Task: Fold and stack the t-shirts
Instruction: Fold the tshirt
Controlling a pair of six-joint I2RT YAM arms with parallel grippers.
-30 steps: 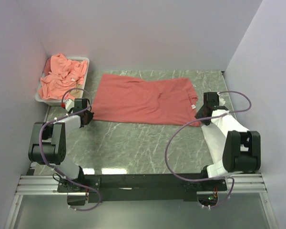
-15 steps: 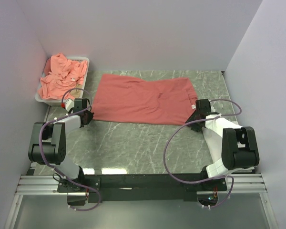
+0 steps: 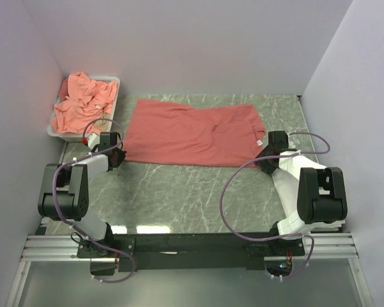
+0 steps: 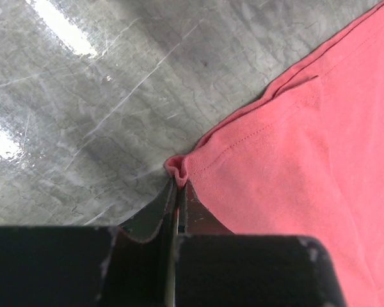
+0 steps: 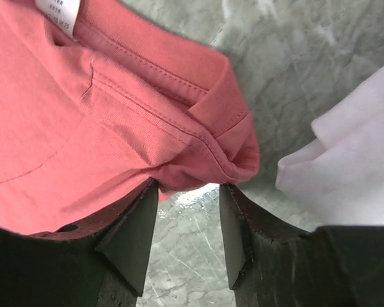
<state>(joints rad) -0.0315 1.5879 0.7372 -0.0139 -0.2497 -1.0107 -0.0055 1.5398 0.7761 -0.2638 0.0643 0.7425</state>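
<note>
Lying flat across the table's centre, the red shirt (image 3: 192, 134) has its 8 o'clock corner pinched in the closed left gripper (image 4: 177, 187). The right gripper (image 5: 187, 192) stands parted at the bunched 4 o'clock corner, clamping nothing. Closing too shallow risks catching one layer only, or snagging the white garment (image 5: 352, 153) just beside it, which would skew the fold.

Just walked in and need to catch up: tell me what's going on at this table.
A red shirt lies spread flat on the table. The left gripper is shut on its near left corner. The right gripper stands open at the near right corner, by the neck label, gripping nothing. More shirts sit crumpled in the tray.
</note>
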